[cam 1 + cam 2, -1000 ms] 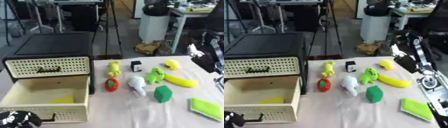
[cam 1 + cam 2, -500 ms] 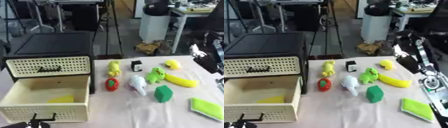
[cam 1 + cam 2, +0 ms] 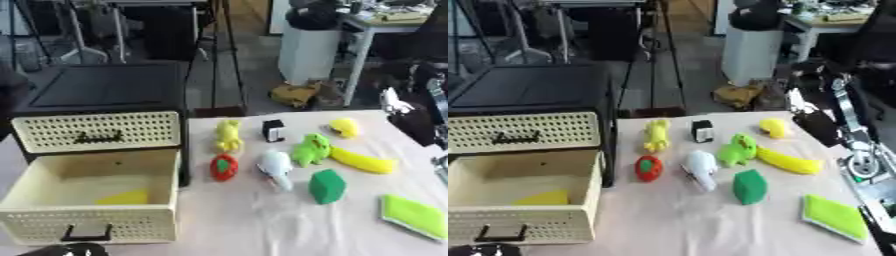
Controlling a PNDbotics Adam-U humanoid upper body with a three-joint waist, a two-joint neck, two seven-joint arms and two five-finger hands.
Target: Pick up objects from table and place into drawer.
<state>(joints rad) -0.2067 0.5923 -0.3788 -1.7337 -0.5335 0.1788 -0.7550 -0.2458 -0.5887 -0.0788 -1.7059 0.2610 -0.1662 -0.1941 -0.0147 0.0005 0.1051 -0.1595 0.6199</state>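
Note:
The cream drawer (image 3: pixel 52 227) stands pulled open at the left, with a yellow piece (image 3: pixel 125 197) lying inside. On the table lie a yellow figure (image 3: pixel 229 135), a black-and-white cube (image 3: pixel 274 131), a yellow round toy (image 3: pixel 345 127), a green toy animal (image 3: pixel 311 149), a banana (image 3: pixel 363 161), a red fruit (image 3: pixel 224 167), a white toy (image 3: pixel 276 166), a green block (image 3: pixel 326 186) and a flat light-green pad (image 3: pixel 415 216). My right hand (image 3: pixel 817 124) hangs dark above the table's right edge, beyond the banana, holding nothing that I can see. Only a dark sliver of my left hand (image 3: pixel 68 248) shows below the drawer front.
The drawer belongs to a black cabinet (image 3: pixel 105 90) with a shut perforated drawer (image 3: pixel 96 131) above. My right forearm with its silver joint (image 3: pixel 863 167) runs along the right edge. Behind the table are a tripod, a white bin and desks.
My left hand has sunk from the lower left corner until only a sliver shows. The right arm has hardly moved. The toys lie as before.

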